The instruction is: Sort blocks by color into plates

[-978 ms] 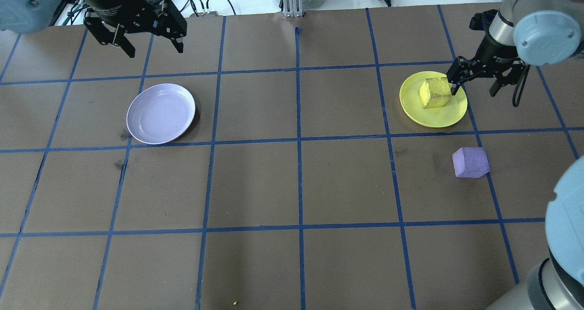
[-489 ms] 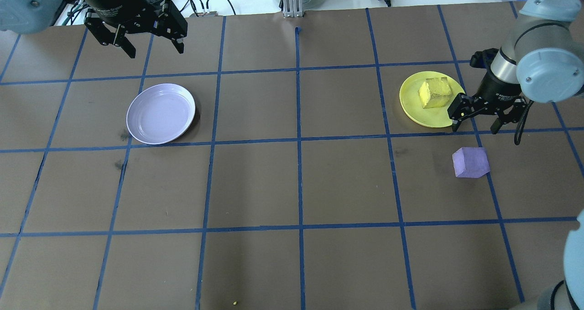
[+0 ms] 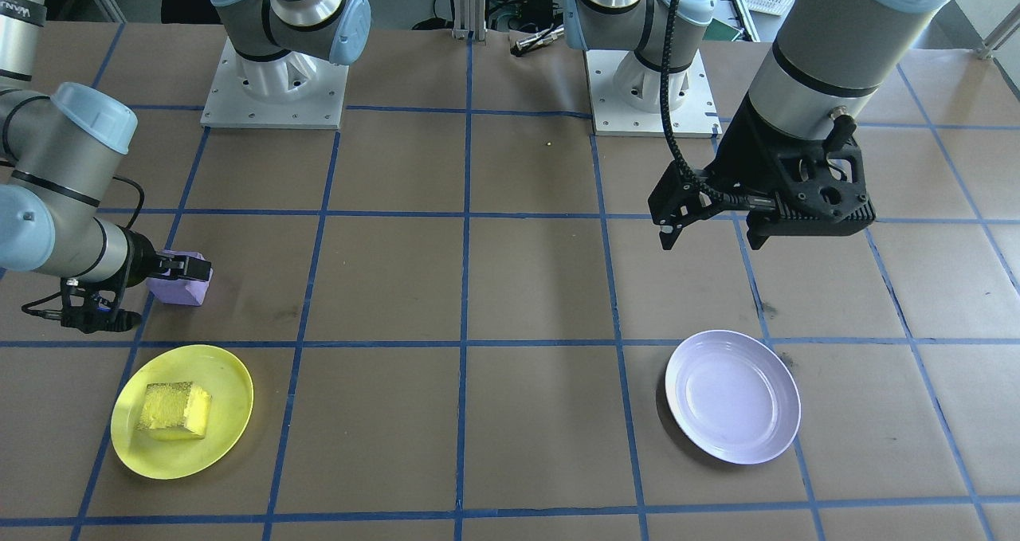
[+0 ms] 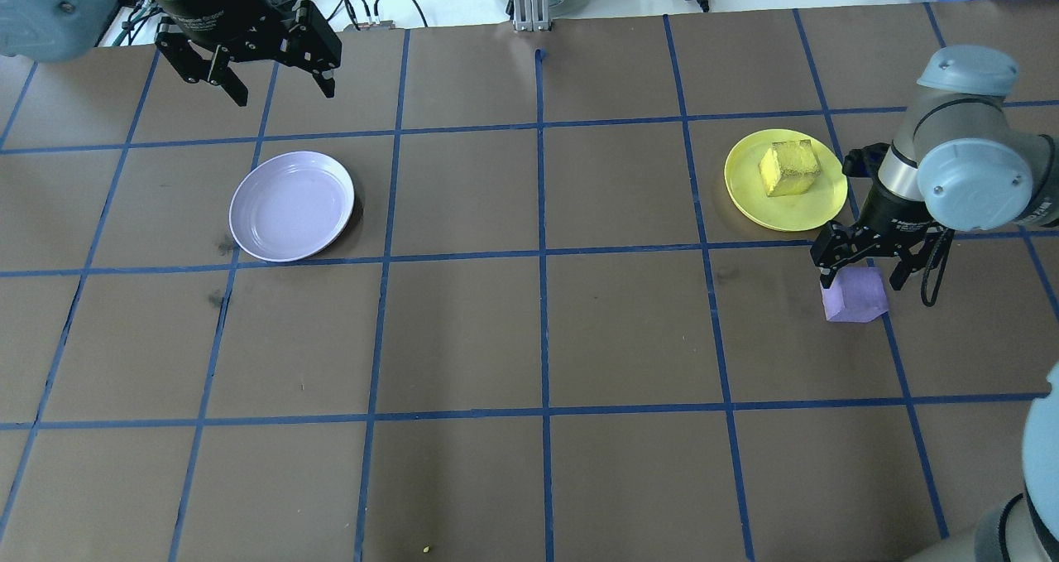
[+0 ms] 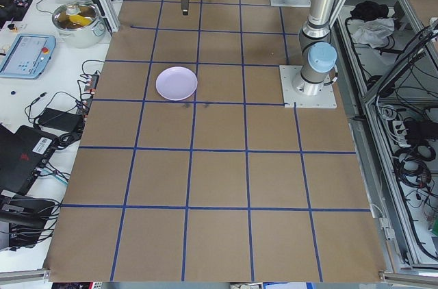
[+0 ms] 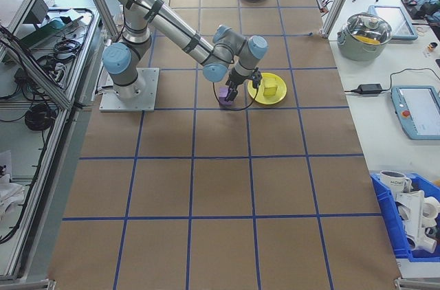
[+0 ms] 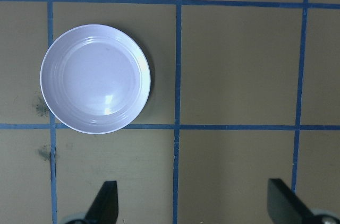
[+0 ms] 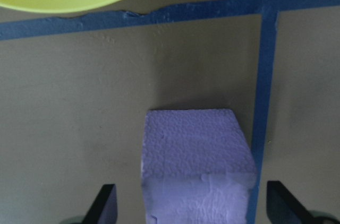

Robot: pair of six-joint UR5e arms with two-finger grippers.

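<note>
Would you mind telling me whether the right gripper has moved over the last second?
Yes. The right gripper has left the yellow plate and come toward the robot, and is now open over the purple block.

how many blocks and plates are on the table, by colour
yellow: 2, the yellow block and the yellow plate
purple: 2, the purple block and the lavender plate
total: 4

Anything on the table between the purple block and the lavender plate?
Nothing: overhead, only bare brown table and blue tape lines separate the purple block from the lavender plate.
</note>
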